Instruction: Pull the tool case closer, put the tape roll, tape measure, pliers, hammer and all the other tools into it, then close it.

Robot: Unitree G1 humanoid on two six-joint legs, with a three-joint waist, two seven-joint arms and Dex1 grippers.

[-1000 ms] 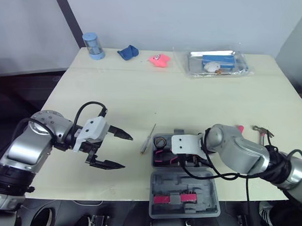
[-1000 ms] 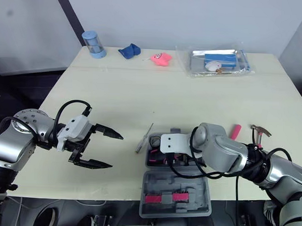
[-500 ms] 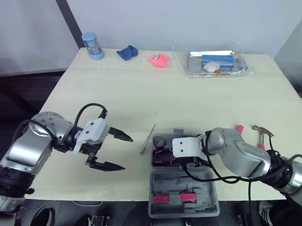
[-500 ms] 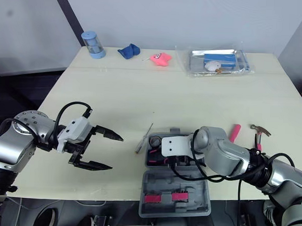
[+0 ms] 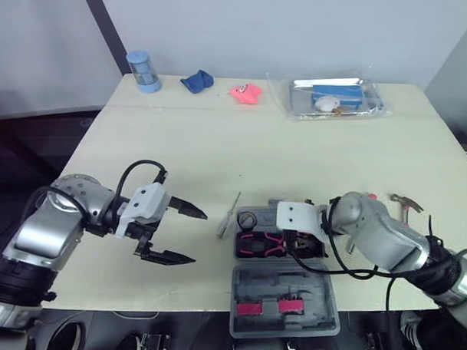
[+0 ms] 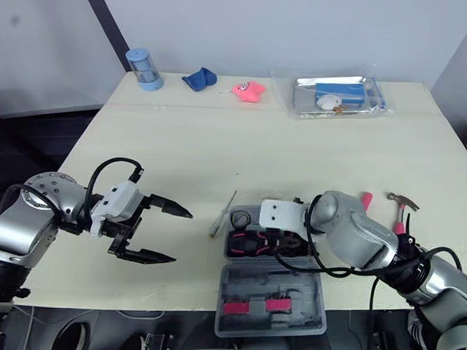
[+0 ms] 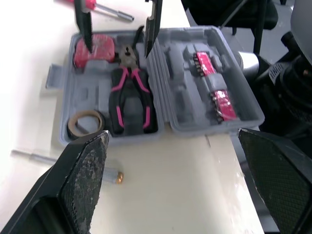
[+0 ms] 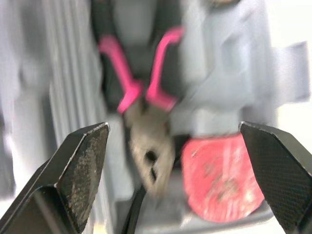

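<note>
Right end effector (image 7: pixel 118 48) is being held low over the open tool case (image 5: pixel 321 319). Its two black fingers are spread wide and gripping nothing, and the red tape measure (image 7: pixel 93 48) and the nose of the pliers (image 7: pixel 129 100) are lying directly beneath them. Left end effector (image 5: pixel 198 237) is being kept well apart from the case, above the bare desk (image 5: pixel 219 144), on the side away from the hammer, with its fingers likewise wide and empty.

Inside the case's tray half, the tape roll (image 7: pixel 85 124) is being shown seated beside the pink pliers handles. The lid half, fitted with pink bit holders (image 7: pixel 214 83), is lying flat on the robot's side of the tray and overhanging the desk's edge.

A slim screwdriver (image 5: pixel 229 214) is lying just beside the case on the left end effector's side. A pink-handled screwdriver (image 6: pixel 365 199) and the hammer (image 6: pixel 401 202) are lying near the case's opposite side, beyond the right arm.

The hammer is being judged the heaviest piece left outside. It looks stiff and top-heavy, so it is probably best taken on the handle close to the head, where it should not swing. Both screwdrivers are being judged light, hard and liable to roll, so they are likely best pinched across their thicker handles. The lid looks like light, rigid plastic on a hinge, and it would likely be lifted by its free edge.
</note>
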